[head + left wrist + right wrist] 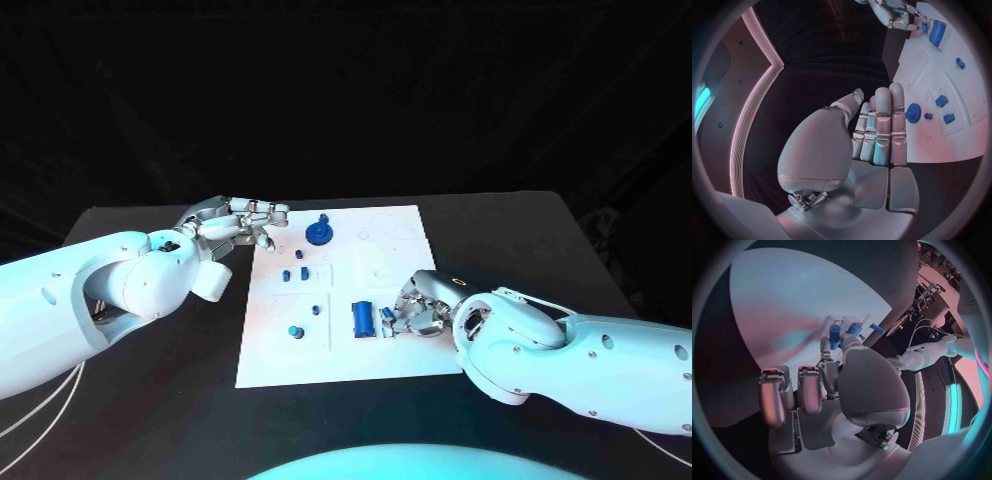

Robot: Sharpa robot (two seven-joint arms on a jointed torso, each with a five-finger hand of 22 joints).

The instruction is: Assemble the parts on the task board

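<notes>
the task board (346, 350), a white plate, is lying in the middle of the black table (548, 240), with small blue parts sitting on it.

the left hand (238, 222) is hovering at the board's far left corner. in the left wrist view its fingers (882, 125) are lying straight and close together, with the thumb set slightly apart, and they are holding nothing. just beyond the fingertips a round blue gear-like part (319, 234) is sitting on the board, near them but not touching as far as the head view shows. two small blue blocks (296, 273) are lying a little further from those fingers, toward the board's middle, and a small blue round piece (296, 331) is sitting well apart from them, nearer the robot.

the right hand (421, 308) is hovering at the board's right edge, its fingers (826, 352) curled down toward the plate. a blue cylinder (362, 317) is lying on the board just beside the fingertips, and a smaller blue part (387, 315) is sitting right at them, between the cylinder and the hand. in the right wrist view blue pieces (845, 332) are showing just past the fingertips, and a finger seems to be touching one, but i cannot tell whether the fingers are actually pinching the small part or only lying against it.
</notes>
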